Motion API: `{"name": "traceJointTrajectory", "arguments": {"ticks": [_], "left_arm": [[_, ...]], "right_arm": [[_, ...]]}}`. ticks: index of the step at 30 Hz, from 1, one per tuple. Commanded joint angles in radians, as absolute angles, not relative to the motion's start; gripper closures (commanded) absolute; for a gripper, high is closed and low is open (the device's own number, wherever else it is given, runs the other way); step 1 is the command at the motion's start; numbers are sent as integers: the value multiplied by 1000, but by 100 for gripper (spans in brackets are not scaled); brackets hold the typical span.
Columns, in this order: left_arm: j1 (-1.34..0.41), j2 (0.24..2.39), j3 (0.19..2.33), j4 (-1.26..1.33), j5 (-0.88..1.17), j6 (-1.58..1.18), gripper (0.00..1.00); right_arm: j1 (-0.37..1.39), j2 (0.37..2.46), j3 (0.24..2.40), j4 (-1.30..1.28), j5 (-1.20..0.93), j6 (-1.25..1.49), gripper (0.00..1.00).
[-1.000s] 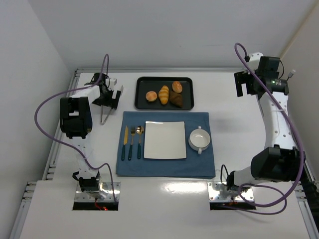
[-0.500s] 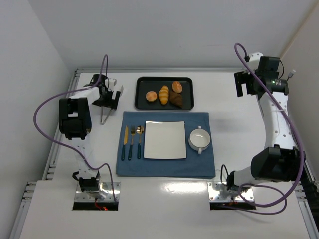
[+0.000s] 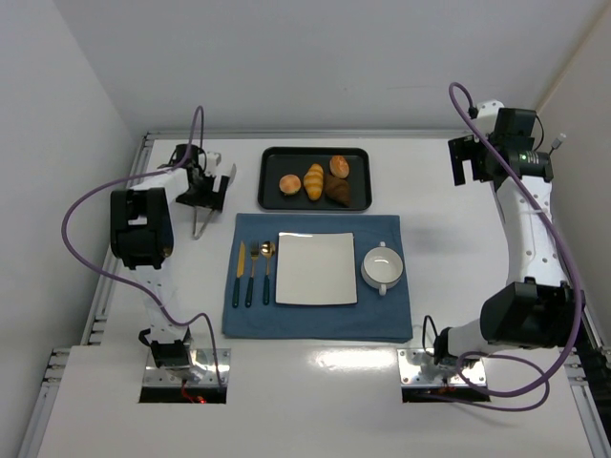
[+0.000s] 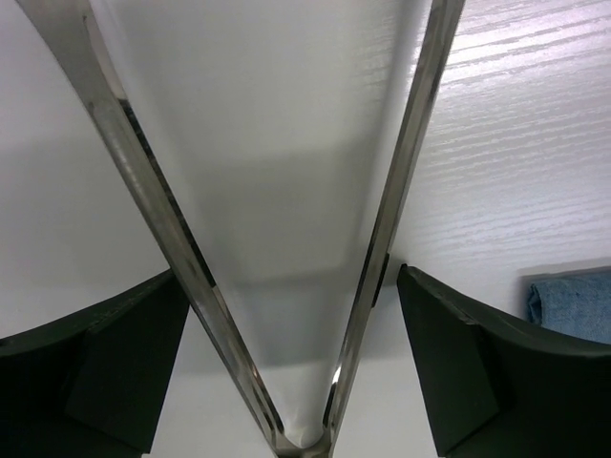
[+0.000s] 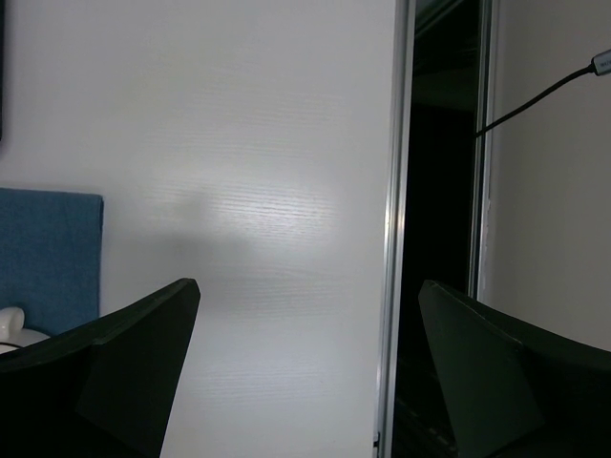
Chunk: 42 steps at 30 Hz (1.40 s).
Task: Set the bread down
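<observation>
The bread (image 3: 289,183), a small round orange-golden bun, lies at the left end of the black tray (image 3: 272,200). My left gripper (image 3: 203,186) is well to the left of the tray, low over a pair of metal tongs (image 3: 200,222) on the table. In the left wrist view its jaws (image 4: 291,277) stand open astride the tongs (image 4: 153,210). The two steel arms spread between the dark fingers (image 4: 449,363); the right finger is a little apart from its arm. My right gripper (image 3: 465,162) hangs open and empty at the far right (image 5: 310,363).
The tray also holds a yellow ridged roll (image 3: 313,180), a brown bun (image 3: 339,166) and a dark croissant (image 3: 337,189). A blue mat (image 3: 315,320) carries a white square plate (image 3: 316,268), a white bowl (image 3: 381,268), a knife (image 3: 241,273), a fork and a spoon (image 3: 261,271). The table's metal edge rail (image 5: 389,239) runs beside the right gripper.
The left gripper has shifted slightly back and left over the tongs, and its jaws have narrowed a little round them. The right arm has not moved.
</observation>
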State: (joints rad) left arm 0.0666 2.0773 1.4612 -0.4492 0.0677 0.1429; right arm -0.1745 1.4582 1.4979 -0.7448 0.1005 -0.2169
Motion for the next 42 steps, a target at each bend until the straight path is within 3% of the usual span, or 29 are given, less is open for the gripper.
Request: {"name": "traceJointTrajectory", "arguments": {"ticks": [1, 3, 4, 7, 10, 11, 12, 17, 28, 42], "left_arm": [[78, 2089, 1420, -522, 38, 155, 15], [78, 2102, 1420, -522, 38, 155, 27], [78, 2102, 1420, -522, 38, 155, 45], [78, 2102, 1420, -522, 26, 146, 51], [78, 2124, 1431, -522, 17, 137, 74], [78, 2125, 1440, -534, 17, 137, 96], [78, 2134, 1440, -534, 8, 137, 100], [78, 2105, 1453, -554, 54, 147, 100], [6, 1706, 1563, -600, 285, 207, 100], [-83, 1658, 1609, -660, 342, 147, 100]], "right_arm": [[-179, 1434, 1502, -727, 88, -212, 0], [-179, 1425, 1502, -727, 87, -212, 0], [-179, 1425, 1502, -727, 87, -212, 0], [-179, 1416, 1502, -727, 87, -212, 0], [-179, 1416, 1502, -727, 87, -212, 0], [-179, 1416, 1502, -727, 77, -212, 0], [-179, 1416, 1502, -727, 77, -212, 0], [-179, 1416, 1511, -736, 77, -212, 0], [-179, 1398, 1520, -727, 57, -192, 0], [-179, 1370, 1540, -727, 18, -183, 0]]}}
